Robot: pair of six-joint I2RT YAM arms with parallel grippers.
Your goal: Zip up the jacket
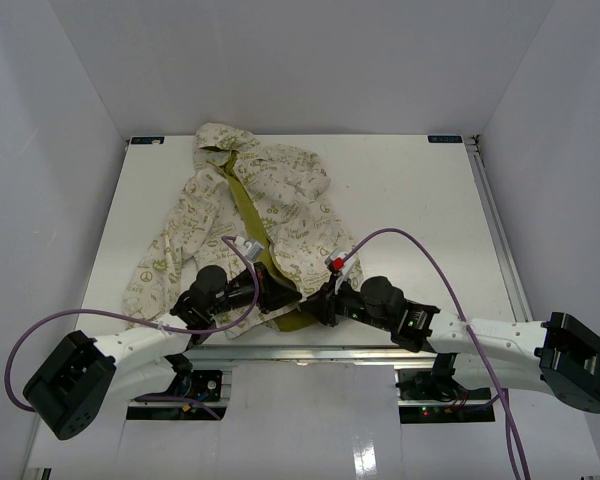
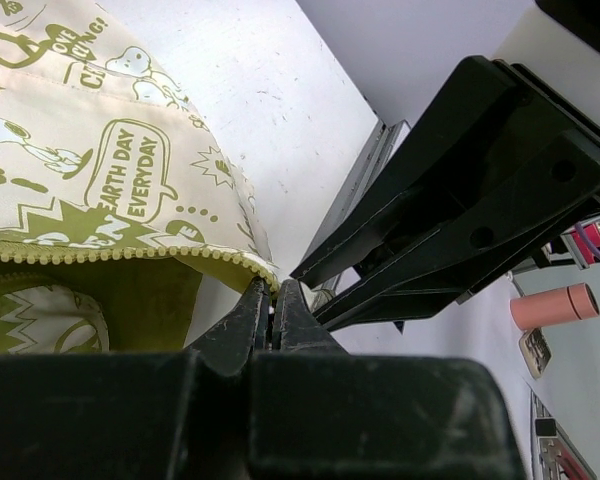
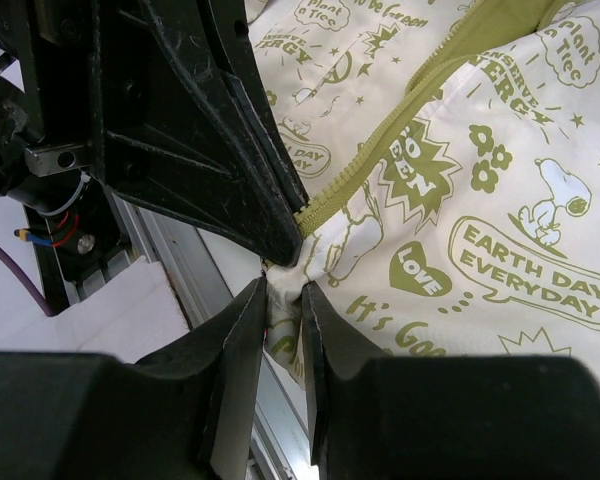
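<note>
Jacket (image 1: 270, 200) lying open on surface (image 1: 400, 200), hood at 12 o'clock, hem at 6 o'clock, where left claw (image 2: 271, 305) clenches and right claw (image 3: 283, 300) is closing on fabric at the zipper's (image 2: 130, 252) lower end; holding this taut should ease joining.

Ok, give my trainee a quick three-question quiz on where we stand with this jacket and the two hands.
1. True or false: the jacket is zipped to the top.
2. Where on the jacket are the left hand and the right hand? A. at the hood. B. at the near hem, by the zipper's bottom end. C. on a sleeve.
3. Fill in: the left hand's jaws are ___ on the zipper edge.
Key: 1 false, the front lies open with the green lining showing; 2 B; 3 shut.
</note>
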